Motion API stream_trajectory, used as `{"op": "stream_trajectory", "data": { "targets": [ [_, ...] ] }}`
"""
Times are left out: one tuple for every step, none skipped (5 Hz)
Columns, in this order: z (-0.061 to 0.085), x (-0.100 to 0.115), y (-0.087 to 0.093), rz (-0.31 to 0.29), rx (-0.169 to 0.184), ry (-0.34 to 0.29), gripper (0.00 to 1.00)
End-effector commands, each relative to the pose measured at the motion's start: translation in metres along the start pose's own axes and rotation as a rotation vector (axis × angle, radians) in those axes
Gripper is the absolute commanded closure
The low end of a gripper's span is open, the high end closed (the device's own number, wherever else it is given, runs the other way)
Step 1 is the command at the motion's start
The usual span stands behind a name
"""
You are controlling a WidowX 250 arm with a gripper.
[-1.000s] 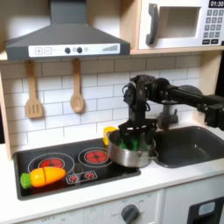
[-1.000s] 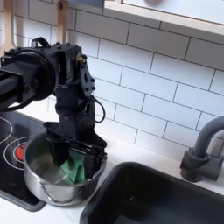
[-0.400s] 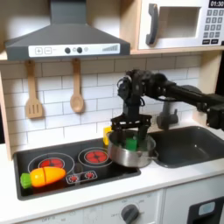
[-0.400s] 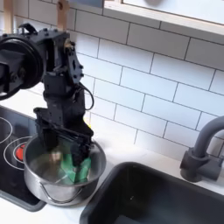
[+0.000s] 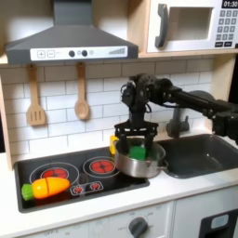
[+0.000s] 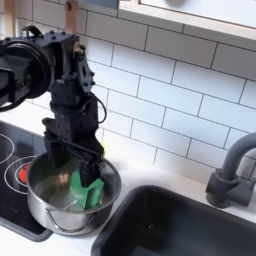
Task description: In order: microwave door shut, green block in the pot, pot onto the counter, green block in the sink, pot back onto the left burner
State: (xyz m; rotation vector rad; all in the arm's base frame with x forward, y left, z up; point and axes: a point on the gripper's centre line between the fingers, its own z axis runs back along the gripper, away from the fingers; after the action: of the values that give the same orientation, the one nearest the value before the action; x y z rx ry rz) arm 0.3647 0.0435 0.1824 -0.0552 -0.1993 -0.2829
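The small bright green block (image 6: 87, 189) is between the open fingers of the gripper (image 6: 84, 184) inside the shiny round steel pot (image 6: 50, 208), and is best being lifted straight, clear of the rim.

Green block (image 6: 86, 189): bright green. Pot (image 6: 48, 205): shiny silver steel. Claw (image 6: 75, 172): black. Counter (image 5: 167, 191): plain white. Sink (image 5: 200, 156): dark grey. Cooktop (image 5: 65, 177): glossy black, red-ringed burners.
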Motion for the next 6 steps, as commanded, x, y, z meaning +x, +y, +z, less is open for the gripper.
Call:
{"op": "stream_trajectory", "data": {
  "targets": [
    [-0.011, 0.004, -0.009, -0.059, -0.04, 0.013, 0.0],
    [-0.012, 0.002, -0.003, -0.056, -0.035, 0.012, 0.0],
    [-0.016, 0.004, -0.002, -0.064, -0.029, 0.015, 0.0],
    [-0.02, 0.005, -0.002, -0.069, -0.024, 0.012, 0.0],
    [-0.022, 0.006, -0.003, -0.048, -0.009, 0.005, 0.0],
    [-0.026, 0.008, -0.01, -0.06, 0.001, 0.01, 0.0]
  ]
}}
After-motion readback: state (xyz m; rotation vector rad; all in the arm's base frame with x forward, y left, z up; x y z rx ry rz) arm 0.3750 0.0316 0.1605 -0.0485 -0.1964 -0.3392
